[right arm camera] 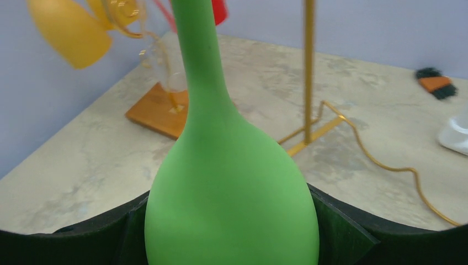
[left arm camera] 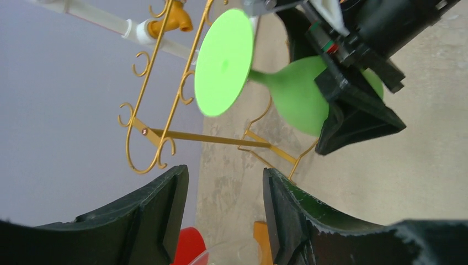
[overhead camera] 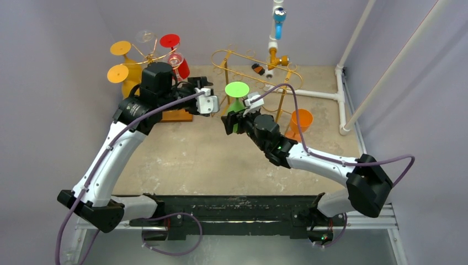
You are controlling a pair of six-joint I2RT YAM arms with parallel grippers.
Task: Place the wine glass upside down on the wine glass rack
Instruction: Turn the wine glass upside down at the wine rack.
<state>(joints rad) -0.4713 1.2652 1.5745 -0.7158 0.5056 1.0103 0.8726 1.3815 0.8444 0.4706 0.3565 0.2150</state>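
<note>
Right tool (overhead camera: 232,120) pinches the green plastic wine glass (overhead camera: 237,90) by its bowl, foot up; left tool (left arm camera: 225,175) hangs spread, empty. Next, the stem must slide into the gold wire rack (right arm camera: 309,55).

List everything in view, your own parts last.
green wine glass: one, green, base up in the right gripper, near the gold rack
gold rack: one, gold wire, back centre
tree stand: one, wooden base, back left
yellow glasses: two, yellow, on the tree stand
red glass: one, red, on the tree stand
clear glasses: apparently two, clear, on the tree stand
orange glass: one, orange, on the table, right of the gold rack
pipe: one, white, back right
left gripper: one, black, open and empty
right gripper: one, black, closed on the green bowl
</note>
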